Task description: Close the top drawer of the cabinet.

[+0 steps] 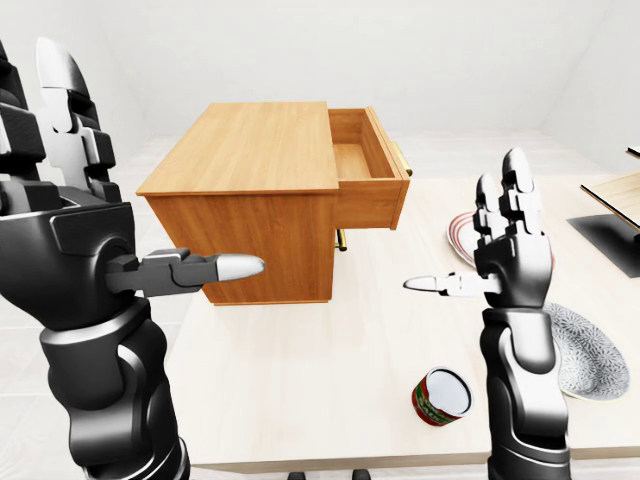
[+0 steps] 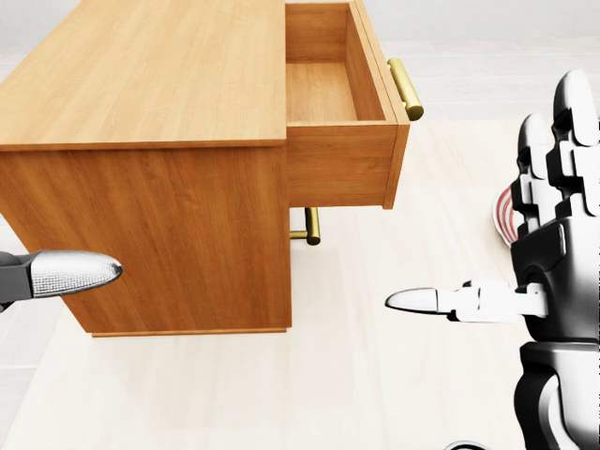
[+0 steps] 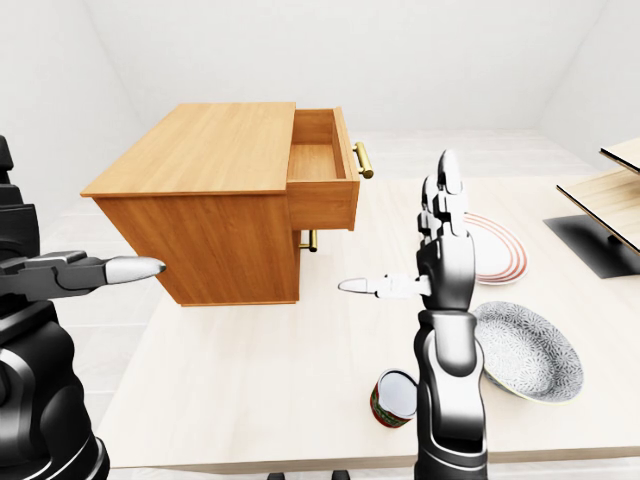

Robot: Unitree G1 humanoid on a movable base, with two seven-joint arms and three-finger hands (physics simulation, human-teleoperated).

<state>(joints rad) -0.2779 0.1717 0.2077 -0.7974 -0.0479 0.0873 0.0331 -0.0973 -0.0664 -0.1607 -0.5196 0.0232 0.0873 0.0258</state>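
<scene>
The top drawer (image 2: 339, 112) stands pulled out of the cabinet (image 2: 141, 84); at its 4 o'clock the right hand (image 1: 508, 250) is spread open, apart; left hand (image 1: 60, 230) also open

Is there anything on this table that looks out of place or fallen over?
Yes. A can stands upright near the table's bottom edge in the left-eye view, beside the right hand's forearm. But the cabinet's top drawer stands pulled open.

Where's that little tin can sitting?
The can stands upright on the table at the left-eye view's bottom, beside the right hand's forearm, left of the grey plate.
</scene>
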